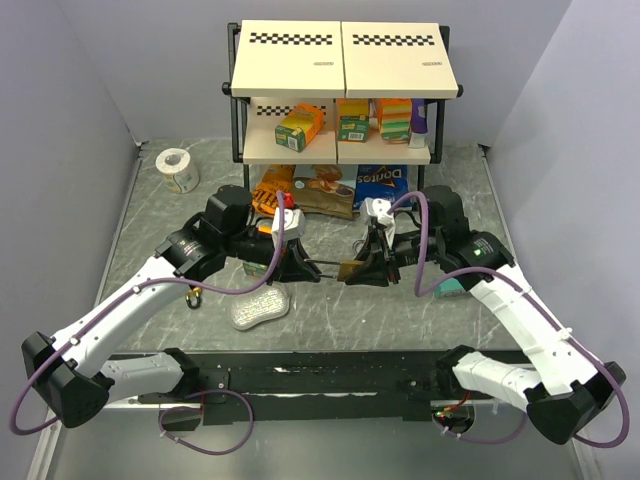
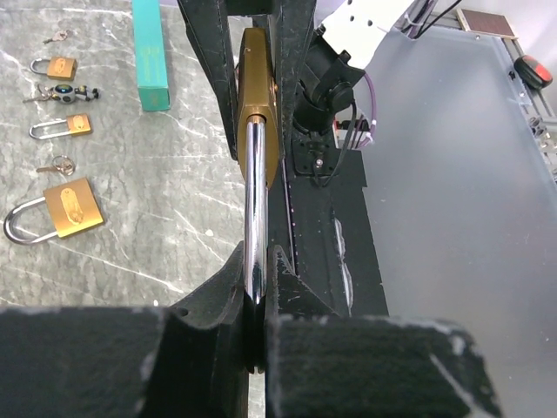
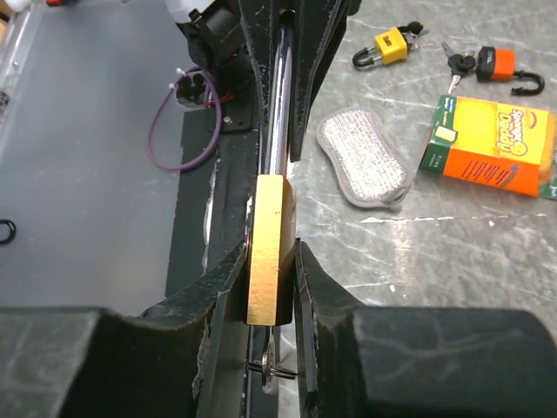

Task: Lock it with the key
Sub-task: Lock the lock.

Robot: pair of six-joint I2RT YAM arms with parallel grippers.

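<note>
Nearest: left end effector (image 2: 254,279) – fingers closed tight on shackle (image 2: 253,209) of padlock (image 2: 258,104). right end effector (image 3: 270,287) clamped on the brass body of the same padlock, which hangs in air between both arms, above middle of table (image 1: 400,320). key (image 3: 271,370) under body, mostly hidden between fingers. Lock seen edge-on – whether shackle is seated, cannot tell. Loose on table: three brass padlocks (image 2: 54,209), one yellow padlock (image 3: 387,45), one orange padlock (image 3: 498,65). One scrubber (image 3: 364,158). One teal box (image 2: 150,52), top cut off. One orange box (image 3: 492,144), right end cut off.
</note>
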